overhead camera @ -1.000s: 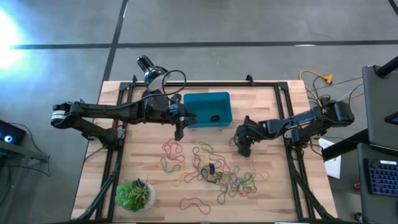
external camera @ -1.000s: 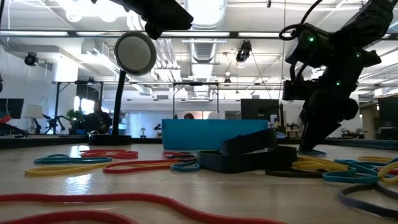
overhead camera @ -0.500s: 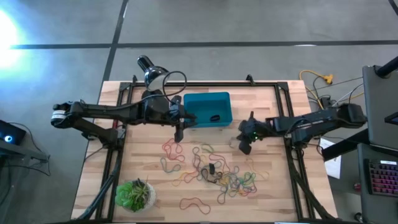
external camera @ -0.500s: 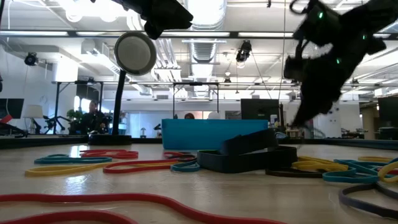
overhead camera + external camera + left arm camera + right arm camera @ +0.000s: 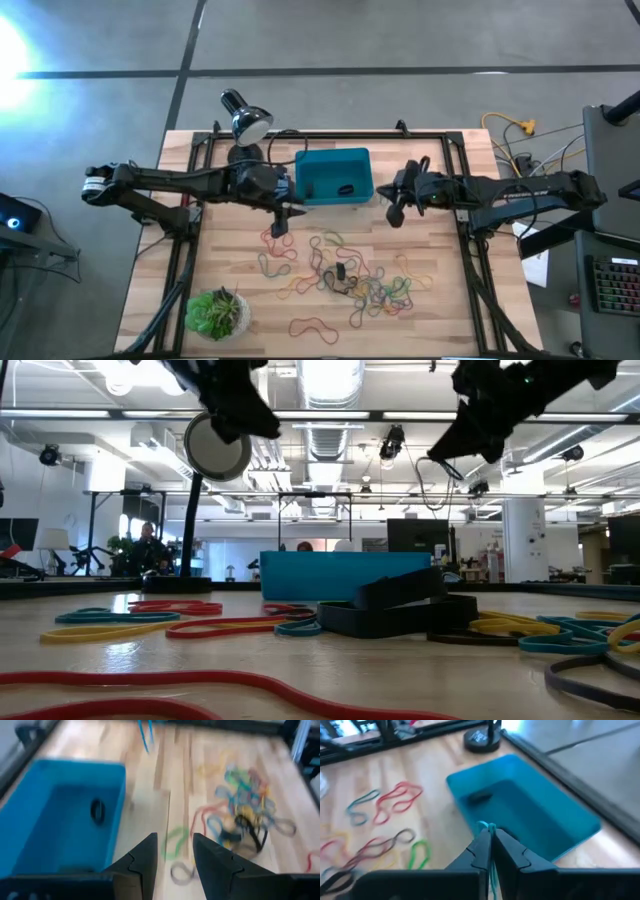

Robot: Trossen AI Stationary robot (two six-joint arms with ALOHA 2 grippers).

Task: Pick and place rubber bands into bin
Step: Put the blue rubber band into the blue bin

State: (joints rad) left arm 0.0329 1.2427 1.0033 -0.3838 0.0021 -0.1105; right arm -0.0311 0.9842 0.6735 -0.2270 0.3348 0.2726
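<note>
Teal bin (image 5: 334,176) between both raised tools.

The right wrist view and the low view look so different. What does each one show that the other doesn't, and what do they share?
Only the right wrist view shows a dark band lying inside the bin. Only the low view shows the lamp head, the room behind the table and the black bands heaped in front of the bin. Both show a thin band held in the right gripper, the bin and loose rubber bands on the wooden table.
</note>
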